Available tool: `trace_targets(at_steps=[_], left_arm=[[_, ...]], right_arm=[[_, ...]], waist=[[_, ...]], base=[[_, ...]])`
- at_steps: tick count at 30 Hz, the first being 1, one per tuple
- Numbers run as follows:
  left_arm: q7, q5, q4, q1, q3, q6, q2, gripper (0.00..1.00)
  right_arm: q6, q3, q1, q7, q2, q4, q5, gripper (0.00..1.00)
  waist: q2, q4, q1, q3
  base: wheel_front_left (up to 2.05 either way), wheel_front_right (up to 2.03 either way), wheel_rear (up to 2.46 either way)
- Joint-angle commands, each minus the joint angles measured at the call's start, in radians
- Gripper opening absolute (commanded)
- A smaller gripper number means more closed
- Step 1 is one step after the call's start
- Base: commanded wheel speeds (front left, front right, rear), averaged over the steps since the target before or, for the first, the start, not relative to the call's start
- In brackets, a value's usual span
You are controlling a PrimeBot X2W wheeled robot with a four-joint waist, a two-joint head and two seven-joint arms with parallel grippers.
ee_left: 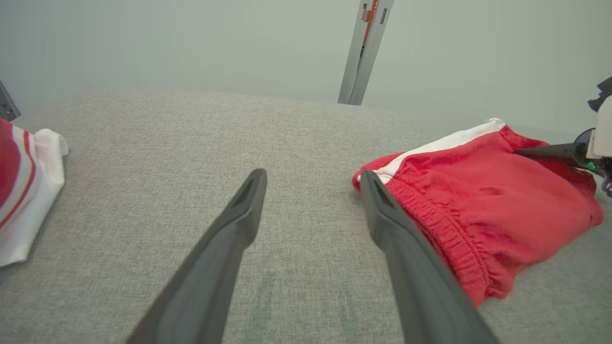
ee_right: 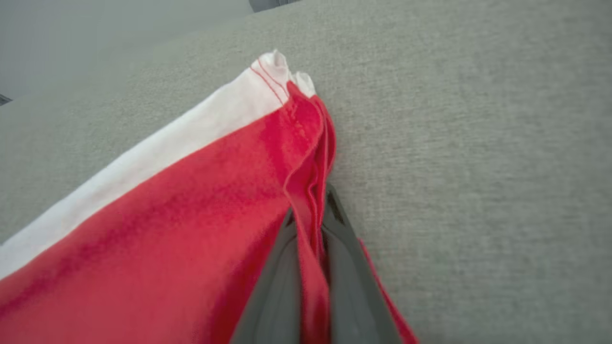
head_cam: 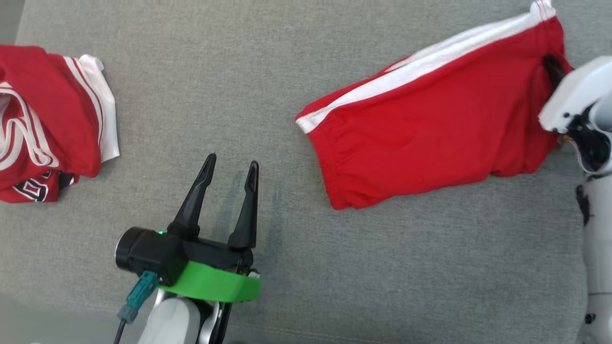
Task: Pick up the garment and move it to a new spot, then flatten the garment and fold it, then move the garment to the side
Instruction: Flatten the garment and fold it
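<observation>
Red shorts (head_cam: 430, 119) in rt pincer (ee_right: 311, 212)

Black left claw (head_cam: 233, 160) with two tapered fingers (head_cam: 196, 200), bright green collar (head_cam: 210, 285), teal cable plug (head_cam: 142, 288), white right-arm shell (head_cam: 576, 91)

Grey woven fabric surface (head_cam: 201, 71), flat and broad. Item one: red shorts (head_cam: 430, 124) with a white side stripe and gathered waistband, lying right of centre. Item two: crumpled red-and-white jersey (head_cam: 43, 119) at the left edge, well apart from the shorts.
</observation>
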Motion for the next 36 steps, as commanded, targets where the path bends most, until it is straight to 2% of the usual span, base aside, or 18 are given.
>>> trace_targets(at_steps=[1, 8, 12, 15, 18, 23, 28, 36], left_arm=[[-0.003, 0.016, -0.001, 0.027, 0.015, -0.010, 0.000, 1.00], [-0.003, 0.030, 0.023, 0.093, 0.068, -0.038, -0.004, 1.00], [-0.003, 0.018, 0.031, 0.112, 0.084, -0.043, -0.005, 1.00], [-0.003, 0.006, 0.036, 0.126, 0.080, -0.042, -0.005, 1.00], [-0.003, -0.005, 0.038, 0.134, 0.067, -0.029, -0.005, 1.00], [-0.003, -0.018, 0.043, 0.137, 0.049, -0.015, -0.006, 1.00], [-0.003, -0.021, 0.058, 0.129, 0.034, -0.011, -0.006, 1.00], [-0.003, -0.021, 0.088, 0.128, 0.027, -0.004, -0.005, 1.00]], right_arm=[[-0.002, -0.043, 0.034, -0.007, -0.019, -0.003, 0.011, 0.00], [-0.002, -0.227, 0.092, -0.016, -0.066, -0.042, -0.020, 0.00], [-0.002, -0.244, 0.094, -0.028, -0.037, -0.071, -0.041, 0.00], [-0.002, -0.200, 0.094, -0.027, 0.006, -0.102, -0.053, 0.00], [-0.002, -0.112, 0.101, -0.014, 0.067, -0.136, -0.048, 0.00], [-0.002, 0.042, 0.133, -0.011, 0.131, -0.156, -0.028, 0.00], [-0.002, 0.157, 0.150, -0.083, 0.142, -0.081, 0.029, 0.00], [-0.002, 0.279, 0.115, -0.221, 0.143, 0.085, 0.147, 0.00]], waist=[[0.0000, -0.059, 0.0000, -0.066], [0.0000, -0.064, 0.0000, -0.119], [0.0000, -0.059, 0.0000, -0.142], [0.0000, -0.053, 0.0000, -0.160], [0.0000, -0.048, 0.0000, -0.172], [0.0000, -0.042, 0.0000, -0.176], [0.0000, -0.030, 0.0000, -0.174], [0.0000, -0.015, 0.0000, -0.186]], base=[[0.00, 0.00, 0.00], [0.00, 0.00, 0.00], [0.00, 0.00, 0.00], [0.00, 0.00, 0.00], [0.00, 0.00, 0.00], [0.00, 0.00, 0.00], [0.00, 0.00, 0.00], [0.00, 0.00, 0.00]])
